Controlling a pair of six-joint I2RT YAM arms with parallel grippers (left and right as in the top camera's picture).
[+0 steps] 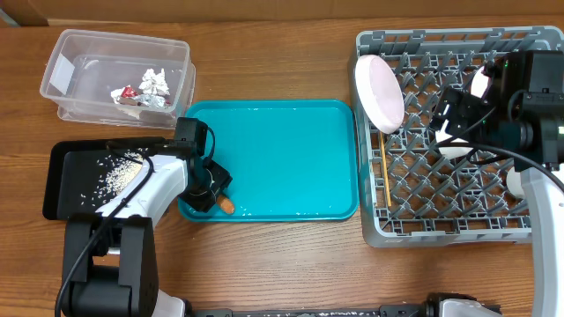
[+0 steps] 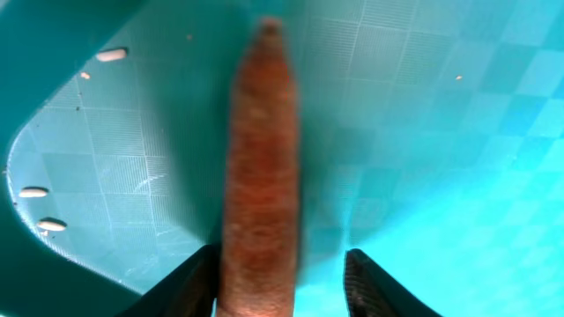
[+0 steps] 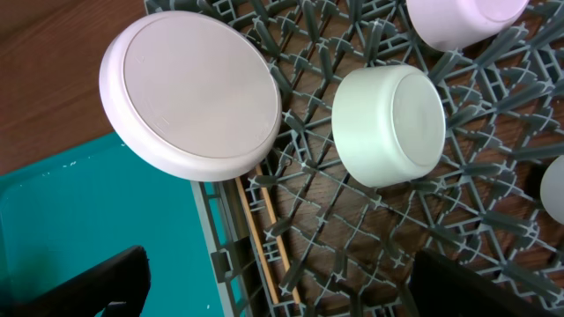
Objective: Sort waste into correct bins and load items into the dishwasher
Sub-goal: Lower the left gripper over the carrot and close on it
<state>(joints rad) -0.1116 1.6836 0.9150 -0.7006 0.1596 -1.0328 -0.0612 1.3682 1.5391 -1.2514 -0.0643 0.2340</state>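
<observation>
A small orange carrot (image 1: 226, 206) (image 2: 260, 158) lies in the near left corner of the teal tray (image 1: 282, 150). My left gripper (image 1: 215, 188) (image 2: 282, 258) straddles it, jaws partly closed: the left finger touches the carrot and a gap shows at the right finger. My right gripper (image 1: 446, 114) (image 3: 282, 264) hangs open over the grey dish rack (image 1: 441, 224) with nothing between its fingers. In the rack are a white plate (image 1: 379, 92) (image 3: 194, 97) on edge, upturned white bowls (image 3: 392, 123) and wooden chopsticks (image 1: 385, 185) (image 3: 264, 246).
The clear tub (image 1: 79, 106) at the back left holds crumpled foil (image 1: 157, 81) and a red-white wrapper (image 1: 128, 92). The black tray (image 1: 57, 180) at the left carries scattered rice (image 1: 115, 172). A few rice grains (image 2: 110, 55) lie on the teal tray.
</observation>
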